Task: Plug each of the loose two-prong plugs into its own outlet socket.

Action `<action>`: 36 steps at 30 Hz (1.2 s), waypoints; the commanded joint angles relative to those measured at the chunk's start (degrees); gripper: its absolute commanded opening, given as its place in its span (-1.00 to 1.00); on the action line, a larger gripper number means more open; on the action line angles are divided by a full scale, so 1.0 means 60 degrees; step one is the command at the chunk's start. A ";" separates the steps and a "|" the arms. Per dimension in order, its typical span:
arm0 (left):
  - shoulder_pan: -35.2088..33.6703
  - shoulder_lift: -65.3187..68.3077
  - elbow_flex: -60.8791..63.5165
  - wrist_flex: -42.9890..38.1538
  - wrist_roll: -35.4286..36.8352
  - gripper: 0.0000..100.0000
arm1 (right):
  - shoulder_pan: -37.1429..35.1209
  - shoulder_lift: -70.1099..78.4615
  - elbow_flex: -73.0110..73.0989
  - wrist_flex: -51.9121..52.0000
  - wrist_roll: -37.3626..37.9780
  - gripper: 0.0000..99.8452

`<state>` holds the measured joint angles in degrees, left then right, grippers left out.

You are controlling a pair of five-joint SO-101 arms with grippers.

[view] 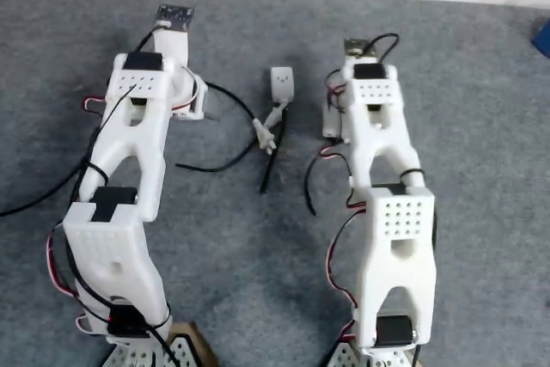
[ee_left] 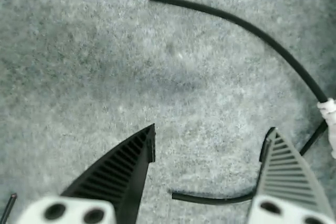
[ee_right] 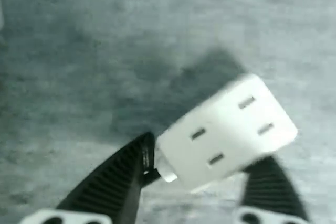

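My right gripper [ee_right: 207, 153] is closing on a white outlet block [ee_right: 227, 128]. The block is tilted above the carpet and its slots face the camera. In the high view this gripper [view: 333, 122] sits right of centre. A second white outlet socket [view: 282, 82] lies on the carpet between the arms. Just below it lies a white two-prong plug [view: 265, 135] on a black cable [view: 273, 161]. My left gripper [ee_left: 210, 145] stands open over bare carpet, with a black cable [ee_left: 247, 27] curving past it and a bit of white plug [ee_left: 329, 116] at the edge. The high view shows that gripper [view: 196, 100] left of the plug.
The grey carpet [view: 481, 126] covers the whole work area. Another black cable [view: 215, 165] runs from the left arm towards the plug. A blue object [view: 543, 36] shows at the far right edge. Open carpet lies in front, between the arm bases.
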<state>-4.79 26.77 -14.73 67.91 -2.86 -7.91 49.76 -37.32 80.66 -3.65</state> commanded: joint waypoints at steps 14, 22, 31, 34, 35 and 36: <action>-0.0286 -0.0125 0.0462 -0.1114 0.0059 -0.35 | -0.2894 -0.1956 0.0271 0.2821 0.3473 -0.98; -0.1575 -0.0066 0.0388 -0.1187 0.0059 -0.35 | -0.5048 -0.5033 0.3773 0.2762 0.4132 -0.98; -0.2747 0.0432 0.0286 -0.1231 0.0000 -0.35 | -0.7495 -1.1700 0.7319 0.3377 0.3780 -0.98; -0.3099 0.0462 0.0286 -0.1201 0.0000 -0.35 | -0.5985 -1.1700 0.7392 0.3407 0.3678 -0.98; -0.3216 0.0462 0.0300 -0.1187 0.0000 -0.35 | -0.5604 -1.1553 0.7509 0.3407 0.3780 -0.98; -0.3333 0.0462 0.0300 -0.1187 0.0000 -0.35 | -0.5311 -1.1465 0.7758 0.3392 0.3912 -0.98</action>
<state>-22.73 29.85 -11.12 61.49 -2.86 -46.07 -17.76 7.52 100.09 19.30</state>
